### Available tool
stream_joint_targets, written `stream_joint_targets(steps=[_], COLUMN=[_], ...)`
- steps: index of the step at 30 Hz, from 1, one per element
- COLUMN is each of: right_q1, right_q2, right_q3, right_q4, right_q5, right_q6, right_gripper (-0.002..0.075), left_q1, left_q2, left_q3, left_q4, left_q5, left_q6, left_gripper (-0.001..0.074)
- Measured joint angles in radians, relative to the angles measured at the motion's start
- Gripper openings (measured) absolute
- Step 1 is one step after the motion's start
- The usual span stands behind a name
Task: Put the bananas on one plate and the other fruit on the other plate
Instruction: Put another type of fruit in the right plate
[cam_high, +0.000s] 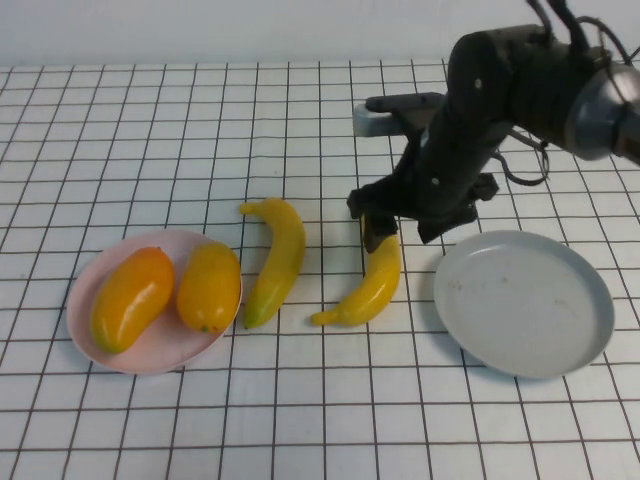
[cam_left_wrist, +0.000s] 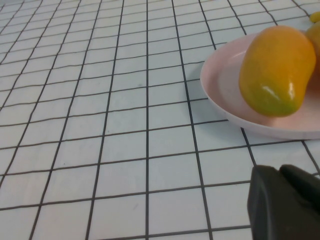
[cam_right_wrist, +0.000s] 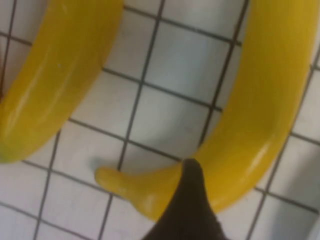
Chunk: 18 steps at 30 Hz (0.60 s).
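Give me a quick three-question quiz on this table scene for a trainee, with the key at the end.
1. True or false: the round grey plate holds a fruit.
2. How many slim curved yellow bananas lie on the checked table?
3. The right tool hovers over: A) the right-hand banana, B) the left-hand banana, C) the grey plate?
Key: 1 false; 2 two; 3 A.
Note: the left tool, shut, is held above the table near the pale pink plate.

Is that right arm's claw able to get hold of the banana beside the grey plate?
Probably yes. The right claw hangs directly over the upper end of that banana with its jaws spread, and nothing lies between them. The other banana and the grey plate lie apart from it.
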<state>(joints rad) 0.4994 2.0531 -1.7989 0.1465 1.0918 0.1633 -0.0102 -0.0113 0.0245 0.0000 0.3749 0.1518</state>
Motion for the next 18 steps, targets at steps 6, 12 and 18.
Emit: stream_joint_targets(steps=[6,12,18], right_q1=[0.007,0.007,0.007], right_q2=[0.143,0.227,0.229], right_q3=[-0.146,-0.188,-0.193], right_q4=[-0.003,-0.038,-0.057], right_q5=[0.006,0.043,0.052], right_q6=[0.020,0.022,0.035], right_gripper=[0.0507,0.0469,0.0318], left_q1=[0.000,0.000,0.000], left_q2=[0.000,0.000,0.000], left_q3=[0.000,0.000,0.000], left_q4=[0.000,0.000,0.000], left_q5=[0.000,0.000,0.000], left_q6=[0.000,0.000,0.000], left_gripper=[-0.0004,-0.0004,-0.0003])
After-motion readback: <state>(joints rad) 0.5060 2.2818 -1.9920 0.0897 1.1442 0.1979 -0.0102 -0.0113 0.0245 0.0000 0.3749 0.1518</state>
